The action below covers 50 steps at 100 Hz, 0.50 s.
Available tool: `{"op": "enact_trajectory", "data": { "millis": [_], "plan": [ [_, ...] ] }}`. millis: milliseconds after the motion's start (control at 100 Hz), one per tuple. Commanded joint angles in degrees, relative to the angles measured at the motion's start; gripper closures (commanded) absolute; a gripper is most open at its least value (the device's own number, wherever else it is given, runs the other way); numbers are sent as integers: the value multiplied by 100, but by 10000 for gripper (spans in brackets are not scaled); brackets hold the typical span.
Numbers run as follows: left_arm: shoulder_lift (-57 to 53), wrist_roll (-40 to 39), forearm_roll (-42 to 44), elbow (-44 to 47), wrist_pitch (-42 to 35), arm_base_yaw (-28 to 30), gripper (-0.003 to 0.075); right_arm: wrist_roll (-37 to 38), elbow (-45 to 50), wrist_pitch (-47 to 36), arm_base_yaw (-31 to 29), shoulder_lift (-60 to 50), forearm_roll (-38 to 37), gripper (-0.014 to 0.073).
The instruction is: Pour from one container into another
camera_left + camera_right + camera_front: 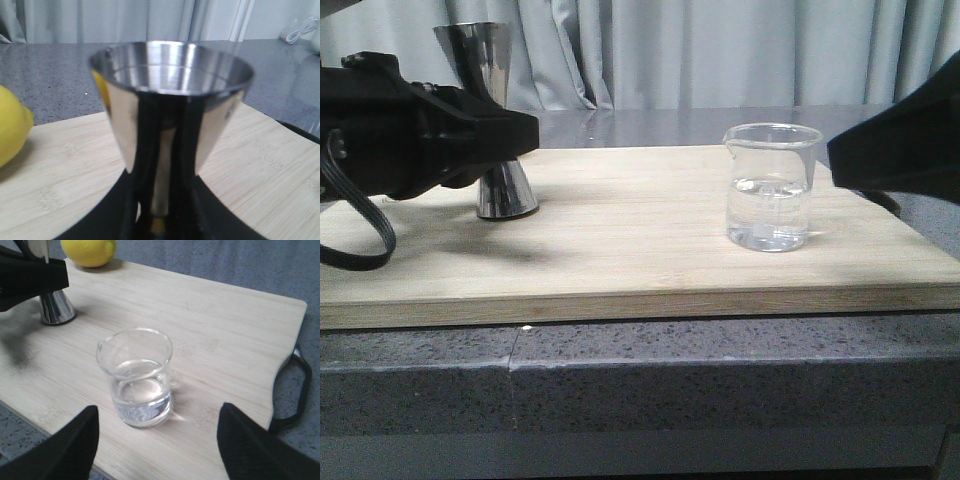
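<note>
The clear glass beaker [770,190] stands upright on the right part of the wooden board [620,260], about half full of clear liquid. Seen from the right wrist, the beaker [136,377] lies just beyond my right gripper [158,412], whose fingers are spread wide and touch nothing. That gripper [842,150] hangs right of the beaker. The shiny metal jigger [507,190] stands on the board's left part. My left gripper [517,130] is shut on its narrow waist. In the left wrist view the jigger [170,90] fills the middle, with the gripper [162,202] round its waist.
A yellow lemon [89,251] lies behind the jigger near the board's far edge, and it shows too as the lemon [12,130] in the left wrist view. The board has a dark handle [295,390] at its right end. A grey stone counter [640,370] carries the board.
</note>
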Motion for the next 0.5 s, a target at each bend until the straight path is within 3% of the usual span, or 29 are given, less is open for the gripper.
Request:
{"op": "enact_trajectory", "data": {
  "millis": [0,190,380,490],
  "plan": [
    [-278,-115,61,-131,-519,12,739,-75,-144,-651,5,198,-104,141],
    [-591,-115,118,-141,-419,12,739,-75,-144,-1009,63,487,-132,141],
    [-925,-116,148,-364,244,12,739,-75,-144,-1256,210,707,-145,141],
    [-1056,-452,175,-493,267,12,739,-75,-144,-1417,245,867,-145,141]
  ]
}}
